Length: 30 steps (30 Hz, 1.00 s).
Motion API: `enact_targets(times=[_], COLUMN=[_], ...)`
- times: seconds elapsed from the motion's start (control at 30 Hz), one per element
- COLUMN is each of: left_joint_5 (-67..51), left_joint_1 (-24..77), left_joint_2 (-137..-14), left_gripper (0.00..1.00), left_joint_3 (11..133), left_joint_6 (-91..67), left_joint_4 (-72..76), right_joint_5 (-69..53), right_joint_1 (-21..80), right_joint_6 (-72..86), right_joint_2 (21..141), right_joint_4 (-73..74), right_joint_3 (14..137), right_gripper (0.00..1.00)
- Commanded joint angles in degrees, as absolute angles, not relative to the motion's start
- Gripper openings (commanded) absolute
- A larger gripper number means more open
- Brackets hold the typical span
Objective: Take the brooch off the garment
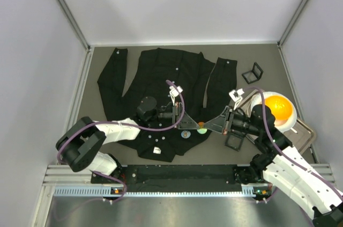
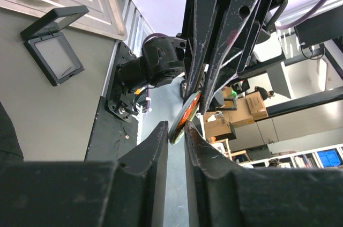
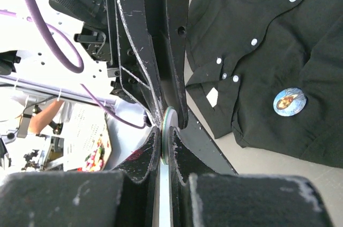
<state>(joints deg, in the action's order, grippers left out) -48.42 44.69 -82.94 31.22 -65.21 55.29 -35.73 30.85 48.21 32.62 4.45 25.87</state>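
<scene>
The garment (image 1: 161, 77) is a black button-up shirt spread flat on the table, also seen in the right wrist view (image 3: 268, 34). The brooch (image 1: 201, 128), a round green and orange disc, is held in the air just off the shirt's shoulder. My right gripper (image 1: 207, 126) is shut on its edge (image 3: 168, 122). My left gripper (image 1: 196, 126) comes from the opposite side. Its fingertips (image 2: 161, 130) pinch the disc's other edge (image 2: 185, 117) with a narrow gap behind. A second round brooch, blue (image 3: 290, 101), stays pinned on the shirt near the collar end.
A grey tray (image 1: 303, 136) at the right holds a white plate with an orange ball (image 1: 278, 108). A small open black box (image 1: 252, 72) lies at the back right. Another open black box (image 1: 235, 141) sits under the right arm. White walls close three sides.
</scene>
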Motion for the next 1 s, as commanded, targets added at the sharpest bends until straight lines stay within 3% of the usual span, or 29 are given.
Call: enact_targets(times=[0.0,0.03,0.1,0.23,0.43,0.63,0.97], left_joint_5=[-49.7,-49.7,-49.6,-48.1,-44.9,-42.6,-34.2], left_joint_1=[45.0,45.0,45.0,45.1,47.8,54.9,60.8], left_joint_2=[-81.3,-81.3,-81.2,-81.6,-87.6,-102.6,-119.7], left_gripper=[0.18,0.11,0.06,0.0,0.0,0.0,0.0], left_joint_3=[33.0,33.0,33.0,33.3,36.1,43.9,55.3], left_joint_6=[-64.9,-65.0,-64.8,-61.9,-58.7,-59.4,-60.6], left_joint_4=[59.1,59.4,59.4,54.5,52.7,56.9,58.2], right_joint_5=[-35.4,-35.4,-34.7,-21.8,3.4,15.5,14.8], right_joint_1=[29.8,29.9,29.8,29.9,29.9,29.9,29.8], right_joint_6=[48.7,48.7,47.8,43.3,38.7,33.0,29.9], right_joint_2=[31.9,31.9,31.6,30.4,30.3,29.2,24.5], right_joint_4=[2.3,2.3,4.8,21.9,42.3,49.9,50.8], right_joint_3=[25.5,25.5,25.9,31.5,45.8,55.3,55.4], right_gripper=[0.0,0.0,0.0,0.34,0.55,0.56,0.56])
